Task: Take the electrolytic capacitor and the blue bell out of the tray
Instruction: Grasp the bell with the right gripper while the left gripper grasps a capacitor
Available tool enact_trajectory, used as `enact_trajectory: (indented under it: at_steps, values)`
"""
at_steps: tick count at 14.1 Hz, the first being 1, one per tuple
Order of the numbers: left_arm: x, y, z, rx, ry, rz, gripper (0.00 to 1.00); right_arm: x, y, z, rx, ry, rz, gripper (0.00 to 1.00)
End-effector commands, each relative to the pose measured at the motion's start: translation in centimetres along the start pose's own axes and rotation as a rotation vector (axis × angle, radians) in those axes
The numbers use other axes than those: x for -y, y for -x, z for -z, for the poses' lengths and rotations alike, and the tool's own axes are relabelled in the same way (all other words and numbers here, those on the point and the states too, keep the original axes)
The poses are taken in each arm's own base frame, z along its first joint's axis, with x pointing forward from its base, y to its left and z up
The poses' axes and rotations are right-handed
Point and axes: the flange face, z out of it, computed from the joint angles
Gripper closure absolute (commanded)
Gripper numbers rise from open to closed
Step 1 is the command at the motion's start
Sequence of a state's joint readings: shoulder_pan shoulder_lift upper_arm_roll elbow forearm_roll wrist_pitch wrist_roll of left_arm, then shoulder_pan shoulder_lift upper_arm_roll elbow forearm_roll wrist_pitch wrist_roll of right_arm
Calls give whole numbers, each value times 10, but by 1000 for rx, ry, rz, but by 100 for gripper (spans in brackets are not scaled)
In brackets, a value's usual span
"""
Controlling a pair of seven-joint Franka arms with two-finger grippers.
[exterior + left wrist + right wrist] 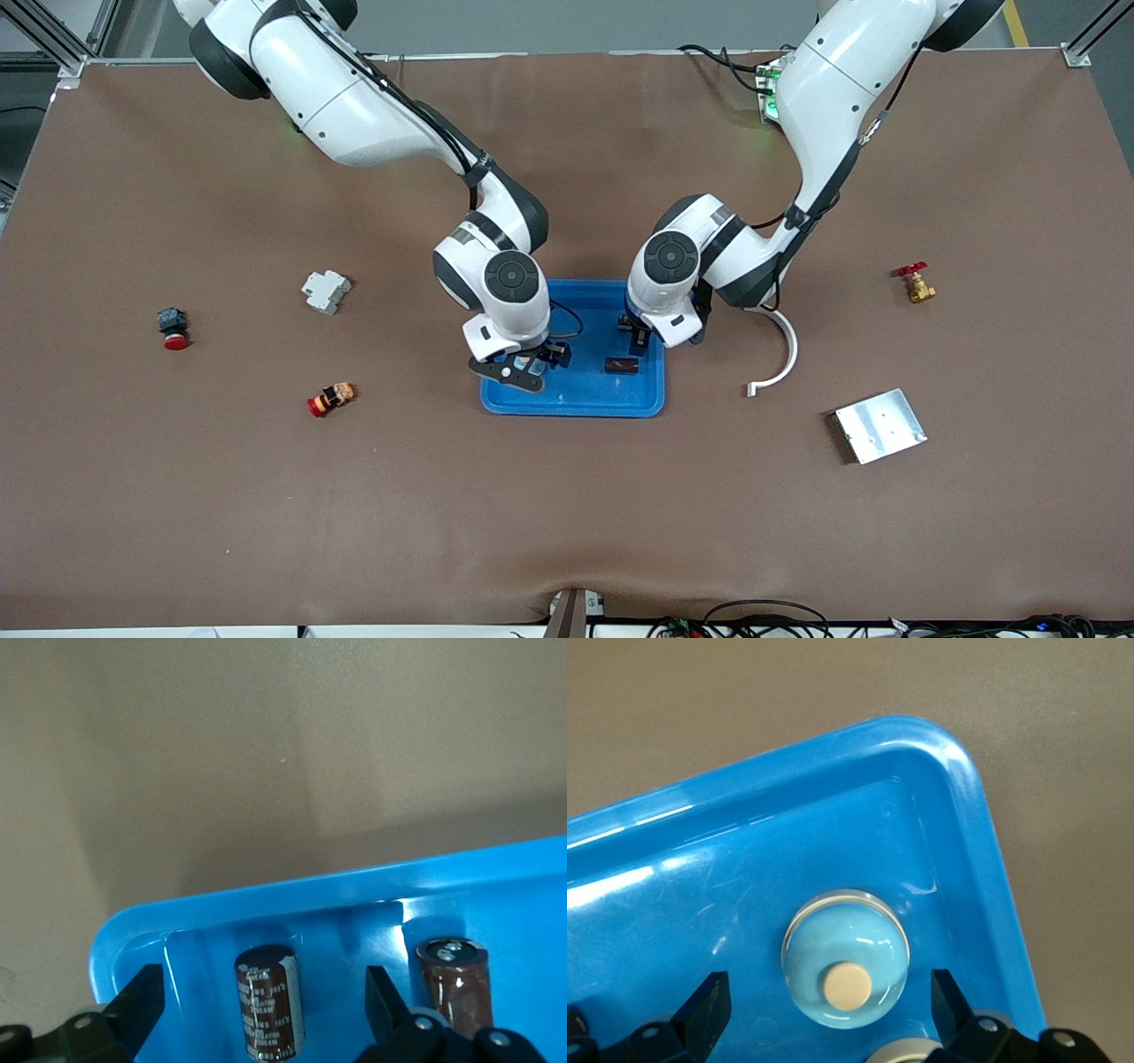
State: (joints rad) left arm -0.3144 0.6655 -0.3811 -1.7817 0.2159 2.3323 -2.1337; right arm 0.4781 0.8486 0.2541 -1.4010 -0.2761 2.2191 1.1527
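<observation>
On the brown desk (567, 496) lies the tray (576, 403). Both end effectors, left (266, 1010) and right (828, 1014), are spread wide, empty: the capacitor (268, 1010), rigid and light, is best pinched across its sides; the bell (845, 969) is smooth, slippery.

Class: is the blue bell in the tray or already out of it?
In: the blue bell sits on the tray floor, inside its raised rim.

High front camera; wrist cameras close over tray (576, 403)
</observation>
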Motion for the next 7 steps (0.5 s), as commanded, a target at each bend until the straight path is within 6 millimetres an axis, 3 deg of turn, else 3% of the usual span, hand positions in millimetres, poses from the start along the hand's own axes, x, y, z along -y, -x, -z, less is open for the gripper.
enact_trajectory:
  at_steps: [1, 7]
  values:
    - [-8, 8, -1, -3, 27, 23, 0, 1, -6, -11, -25, 20, -14, 0]
    - [-6, 20, -15, 7, 26, 8, 0, 4, -3, -23, -30, 4, -4, 0]
